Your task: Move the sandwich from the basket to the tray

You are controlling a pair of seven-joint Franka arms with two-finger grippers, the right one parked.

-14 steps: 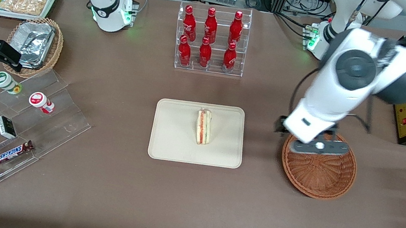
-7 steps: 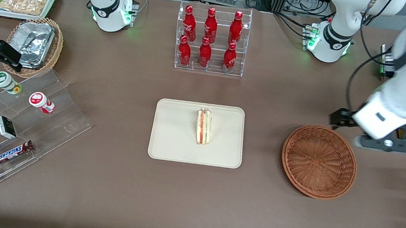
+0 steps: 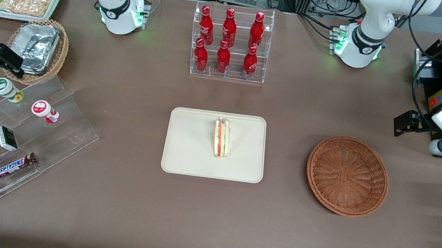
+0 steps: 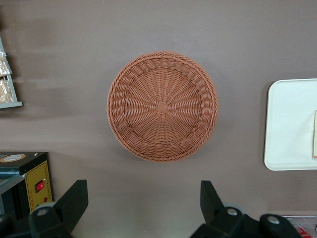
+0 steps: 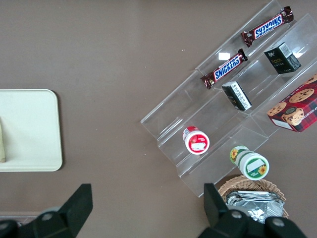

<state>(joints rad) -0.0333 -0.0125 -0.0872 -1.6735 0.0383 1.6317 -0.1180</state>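
On the tray [image 3: 197, 156] the sandwich [image 3: 221, 137] lies, long axis running toward the front camera; the basket [image 3: 347, 176] holds nothing. Toward the working arm's end, well apart, the end effector [image 4: 143, 208] hangs wide open, empty.

Lighting was even and bright from overhead across my table [image 3: 121, 197]; no glare spoiled the brown surface. Shadows were soft: a faint one hugged the basket [image 3: 347, 176] rim in the front view. My gripper [image 4: 143, 210], fingers spread, appeared dark and slightly soft-focused in the left wrist view. Green indicator lights glowed at both arm bases [image 3: 355, 47].
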